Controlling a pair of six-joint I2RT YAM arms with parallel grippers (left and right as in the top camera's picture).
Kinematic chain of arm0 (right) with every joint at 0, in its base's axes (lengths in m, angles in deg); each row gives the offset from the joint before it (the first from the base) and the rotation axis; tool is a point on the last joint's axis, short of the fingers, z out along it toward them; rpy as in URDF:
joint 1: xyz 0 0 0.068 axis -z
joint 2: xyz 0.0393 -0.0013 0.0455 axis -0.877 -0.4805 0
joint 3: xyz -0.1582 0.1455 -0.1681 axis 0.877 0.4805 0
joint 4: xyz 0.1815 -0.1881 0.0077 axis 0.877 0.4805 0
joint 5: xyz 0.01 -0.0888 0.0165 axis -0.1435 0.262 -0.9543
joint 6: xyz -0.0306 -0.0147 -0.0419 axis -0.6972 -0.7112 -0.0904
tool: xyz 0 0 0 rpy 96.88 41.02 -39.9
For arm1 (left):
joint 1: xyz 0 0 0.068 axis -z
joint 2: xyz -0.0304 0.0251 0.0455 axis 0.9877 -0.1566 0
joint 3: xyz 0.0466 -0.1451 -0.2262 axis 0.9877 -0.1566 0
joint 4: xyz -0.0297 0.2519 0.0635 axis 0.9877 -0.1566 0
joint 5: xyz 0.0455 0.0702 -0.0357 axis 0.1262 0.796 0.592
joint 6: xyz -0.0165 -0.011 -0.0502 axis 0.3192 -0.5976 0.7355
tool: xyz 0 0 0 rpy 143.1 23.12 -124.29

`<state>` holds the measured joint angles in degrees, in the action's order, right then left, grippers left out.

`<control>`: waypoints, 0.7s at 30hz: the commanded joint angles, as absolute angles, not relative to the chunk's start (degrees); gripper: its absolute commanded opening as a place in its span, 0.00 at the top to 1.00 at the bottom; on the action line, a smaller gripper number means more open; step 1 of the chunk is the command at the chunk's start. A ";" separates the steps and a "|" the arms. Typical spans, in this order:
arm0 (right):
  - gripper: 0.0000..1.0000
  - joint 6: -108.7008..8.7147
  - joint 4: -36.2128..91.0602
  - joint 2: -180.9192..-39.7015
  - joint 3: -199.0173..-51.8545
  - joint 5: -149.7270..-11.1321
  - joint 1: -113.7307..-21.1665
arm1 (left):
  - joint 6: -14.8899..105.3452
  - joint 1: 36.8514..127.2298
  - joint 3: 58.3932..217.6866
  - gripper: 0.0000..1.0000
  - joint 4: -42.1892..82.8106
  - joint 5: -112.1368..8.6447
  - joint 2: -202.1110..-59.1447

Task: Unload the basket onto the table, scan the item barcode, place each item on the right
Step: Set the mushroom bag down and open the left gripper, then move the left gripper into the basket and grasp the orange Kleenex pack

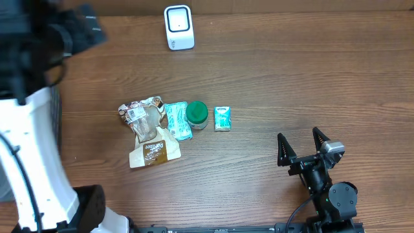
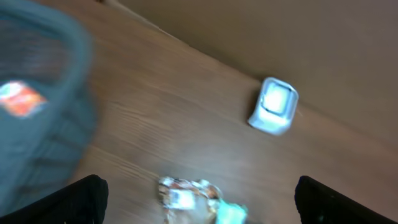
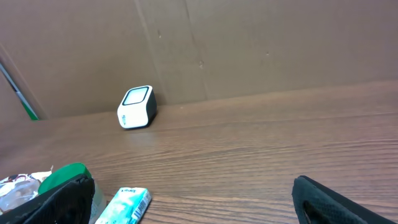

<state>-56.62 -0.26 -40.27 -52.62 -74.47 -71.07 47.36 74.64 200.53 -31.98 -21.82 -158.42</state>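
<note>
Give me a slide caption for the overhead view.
Snack bag, teal packet, green-lidded jar and small carton lined up centrally; white scanner beyond; right gripper open.

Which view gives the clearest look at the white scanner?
The right wrist view: the white scanner is sharp, showing its window and side. Overhead shows it clearly too, but only from above. The left wrist view shows it motion-blurred.
</note>
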 commanded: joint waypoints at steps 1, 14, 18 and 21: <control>0.00 -56.79 -0.56 -39.70 -52.03 -73.95 -70.85 | 47.62 63.89 201.80 0.00 -32.11 -23.49 -158.46; 0.00 -56.79 -0.59 -39.70 -52.03 -73.95 -70.85 | 54.66 45.09 197.60 0.00 -30.12 -16.10 -159.01; 0.00 -56.79 -0.56 -39.70 -52.03 -73.95 -70.85 | 53.19 43.19 191.61 0.00 -26.43 -15.90 -159.03; 0.00 -56.79 -0.56 -39.70 -52.03 -73.95 -70.85 | 50.35 42.14 185.69 0.01 -22.02 -16.01 -159.05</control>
<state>-56.62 -0.21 -40.27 -52.62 -74.47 -71.07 52.82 43.12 190.56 -24.33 -17.41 -159.01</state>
